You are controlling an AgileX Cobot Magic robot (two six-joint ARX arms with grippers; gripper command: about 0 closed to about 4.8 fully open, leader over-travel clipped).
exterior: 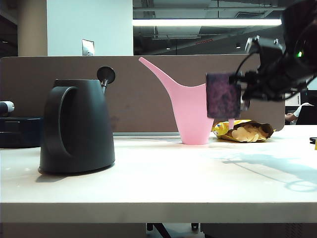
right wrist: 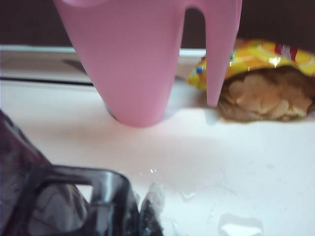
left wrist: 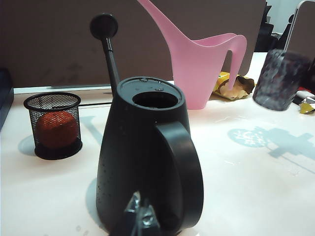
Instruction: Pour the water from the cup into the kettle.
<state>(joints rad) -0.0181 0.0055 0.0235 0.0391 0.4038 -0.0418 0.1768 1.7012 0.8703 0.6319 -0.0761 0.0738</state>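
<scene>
Cup (exterior: 223, 95) up in the air, clear of the tabletop (exterior: 163, 183), in front of the pink watering can (exterior: 190, 111) and well apart from the kettle (exterior: 77, 126). Held upright, or close to it. Dark and see-through, with a bumpy skin. Cut off at the picture's edge in the right wrist view, so only a blurry side and the thin handle (right wrist: 74, 201) to be seen there. Too dark to tell if any water inside.

Kettle standing on the tabletop at the left of the exterior view, long thin spout pointing up, round sprinkler head high, mouth (left wrist: 155, 99) open. Big loop handle facing the left wrist camera.

Right arm reaching in from the upper right of the exterior view, dark and hard to make out, partly cut off by the frame. Right gripper (exterior: 243, 91) squeezed tight on the cup's handle, carrying the cup from the side. Fingers mostly hidden behind the cup in the right wrist view.

Left gripper (left wrist: 140, 216) close by the kettle, only its tips peeking in. Not clear enough to say how wide, and touching nothing as far as can be seen.

Also on the tabletop: a bag of chips (exterior: 245, 131) beside the watering can, a black mesh cup (left wrist: 53, 125) with something orange-red inside, and a few wet drops (right wrist: 236, 226) under the right gripper.
</scene>
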